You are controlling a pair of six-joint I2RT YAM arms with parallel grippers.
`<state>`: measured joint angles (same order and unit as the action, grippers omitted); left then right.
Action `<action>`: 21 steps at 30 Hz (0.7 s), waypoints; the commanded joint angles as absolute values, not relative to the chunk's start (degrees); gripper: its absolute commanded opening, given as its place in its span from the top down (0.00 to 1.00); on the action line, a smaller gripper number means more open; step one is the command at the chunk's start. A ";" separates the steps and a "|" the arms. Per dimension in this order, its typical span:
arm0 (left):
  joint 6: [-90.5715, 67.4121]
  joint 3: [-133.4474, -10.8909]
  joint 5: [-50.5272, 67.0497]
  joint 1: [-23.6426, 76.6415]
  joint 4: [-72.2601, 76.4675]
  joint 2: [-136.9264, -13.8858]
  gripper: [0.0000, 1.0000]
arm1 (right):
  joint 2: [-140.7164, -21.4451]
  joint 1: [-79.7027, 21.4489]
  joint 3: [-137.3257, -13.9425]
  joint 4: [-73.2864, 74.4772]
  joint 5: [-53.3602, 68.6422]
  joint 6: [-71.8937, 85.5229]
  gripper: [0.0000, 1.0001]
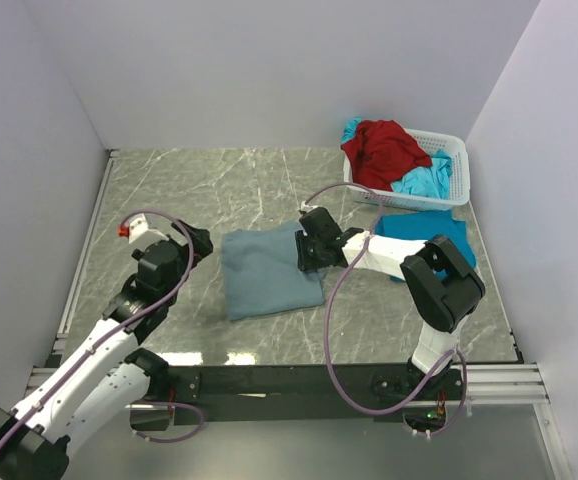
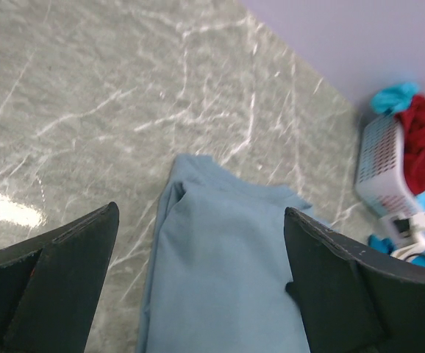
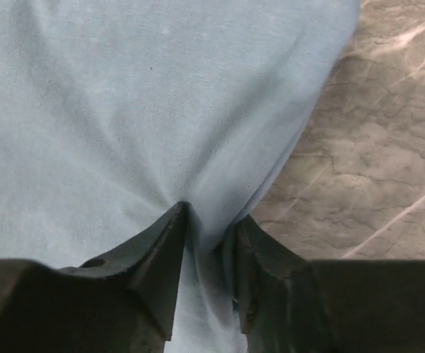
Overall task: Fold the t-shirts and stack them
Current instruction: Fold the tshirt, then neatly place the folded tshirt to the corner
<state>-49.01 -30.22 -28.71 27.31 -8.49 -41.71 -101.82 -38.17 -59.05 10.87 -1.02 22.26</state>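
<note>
Grey-blue shirt (image 1: 264,272): the biggest cloth here. It lies flat in a rough square in the middle of the grey marble surface (image 1: 219,190), between the two arms. The right wrist view shows its cloth pulled into small creases where it is pinched.
Basket (image 1: 456,165): white, with holes in its sides. It sits in the far right corner of the surface, well apart from the grey-blue shirt.
Turquoise shirt (image 1: 439,232): lies on the surface just in front of the basket. The right arm hides part of it.
Red shirt (image 1: 381,148): crumpled in a heap on top of the basket. More turquoise cloth (image 1: 424,182) is in the basket beside it.
Right pincer (image 3: 209,220): down low at the right edge of the grey-blue shirt. Its two fingers pinch a fold of that shirt between them.
Left pincer (image 2: 201,213): spread wide, with nothing in it. It hangs near the left side of the grey-blue shirt and does not touch it. In the left wrist view the shirt shows on the surface between the two fingers.
</note>
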 commanded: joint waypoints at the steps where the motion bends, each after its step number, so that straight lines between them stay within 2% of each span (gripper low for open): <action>1: -50.45 -29.71 -32.08 27.16 -7.56 -38.50 0.01 | -104.24 -39.02 -58.98 13.10 -2.02 20.75 0.63; 2: -50.45 -29.45 -33.04 27.16 -7.65 -37.37 0.01 | -104.33 -39.11 -58.80 12.92 -1.76 20.48 0.70; 6: -51.15 -28.13 -35.86 27.16 -8.52 -34.98 0.01 | -105.29 -39.20 -59.32 13.53 -1.84 18.81 0.83; 9: -51.06 -28.12 -36.04 27.16 -9.05 -33.93 0.01 | -104.24 -39.20 -59.33 14.06 -3.06 18.19 0.98; 21: -59.50 -32.87 -40.43 27.07 -14.50 -38.40 0.01 | -92.99 -39.20 -57.40 25.56 -26.08 12.23 1.00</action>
<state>-55.53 -29.28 -37.39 27.24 -12.69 -37.34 -96.99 -39.44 -58.11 18.90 -14.68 15.90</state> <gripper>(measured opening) 0.994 0.173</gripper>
